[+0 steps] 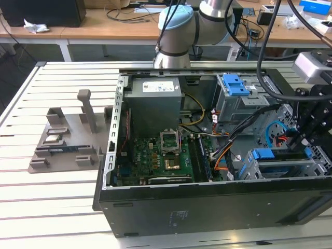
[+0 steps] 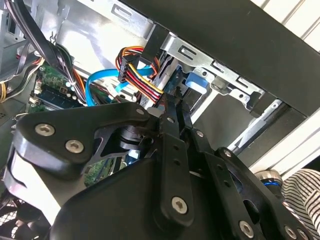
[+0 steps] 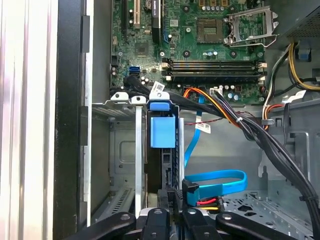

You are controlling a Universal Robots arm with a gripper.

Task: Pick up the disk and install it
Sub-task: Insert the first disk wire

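My claw (image 3: pixel 172 207) is clamped on the disk (image 3: pixel 165 165) edge in its drive cage (image 3: pixel 122 107); rigid, dense, rails give firm purchase.

In the second wrist view the gripper (image 2: pixel 172 102) is reaching its black linkage toward the metal drive cage (image 2: pixel 210 62), its slim fingers lying close together at the cage's opening. A bundle of red, yellow and black wires (image 2: pixel 142 80) is running just beside the fingertips — a blue cable (image 2: pixel 95 80) is looping beyond it, away from the cage.
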